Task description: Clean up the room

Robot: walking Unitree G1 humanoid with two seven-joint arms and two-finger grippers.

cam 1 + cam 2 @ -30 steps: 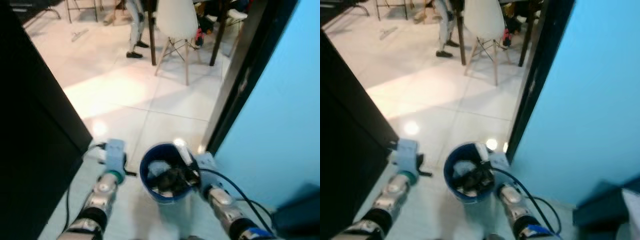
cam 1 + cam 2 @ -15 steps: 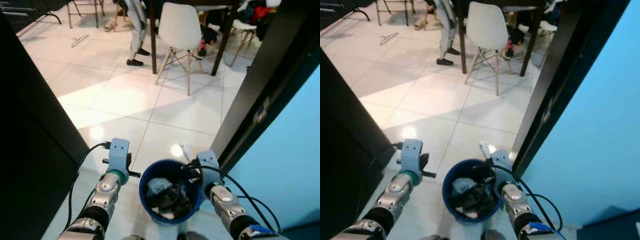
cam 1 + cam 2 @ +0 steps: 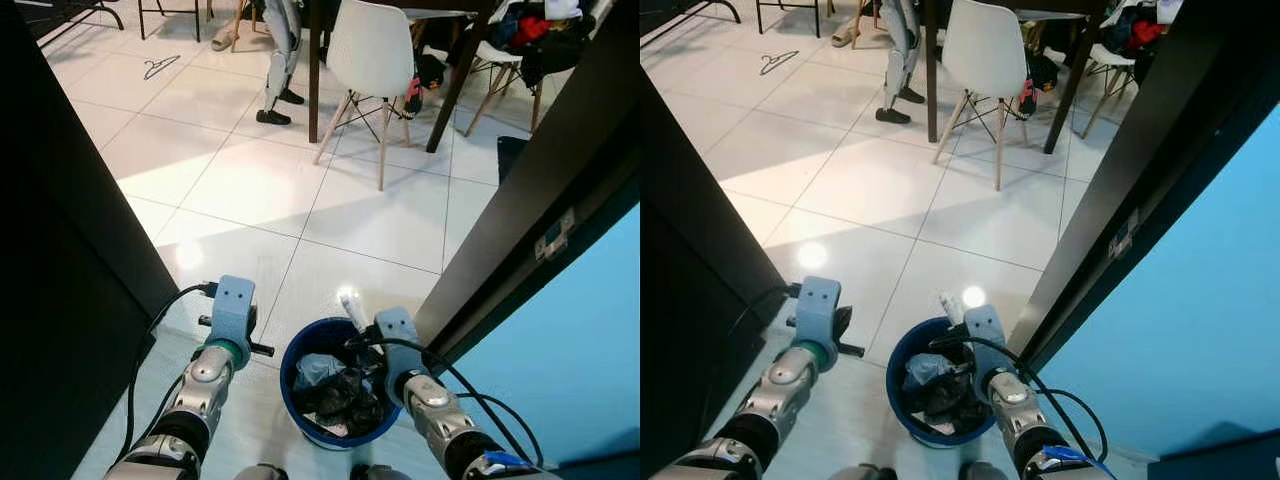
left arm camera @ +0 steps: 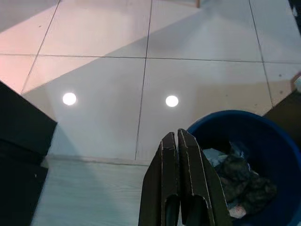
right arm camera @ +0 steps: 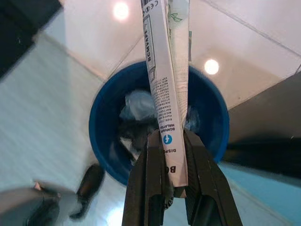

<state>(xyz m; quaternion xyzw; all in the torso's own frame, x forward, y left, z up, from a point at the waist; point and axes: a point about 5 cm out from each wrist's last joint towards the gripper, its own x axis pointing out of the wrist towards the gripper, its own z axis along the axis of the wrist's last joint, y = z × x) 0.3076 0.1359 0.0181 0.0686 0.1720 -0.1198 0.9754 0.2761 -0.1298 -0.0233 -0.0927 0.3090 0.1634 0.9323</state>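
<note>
Wrapper [image 5: 164, 70] gripped in the right hand [image 5: 171, 155] hangs over the part-full bin [image 3: 300, 345], not yet dropped; left hand [image 4: 178, 141] pinched empty at 9 o'clock.

**White wrapper pinched over the blue bin**

So the right gripper [image 5: 168, 165] has its two black fingers clamped on a long, flat white wrapper [image 5: 164, 70] with printed text, sticking straight out past the fingertips. Right beneath sits the round blue trash bin [image 3: 293, 370], stuffed with dark and pale crumpled rubbish.
</note>
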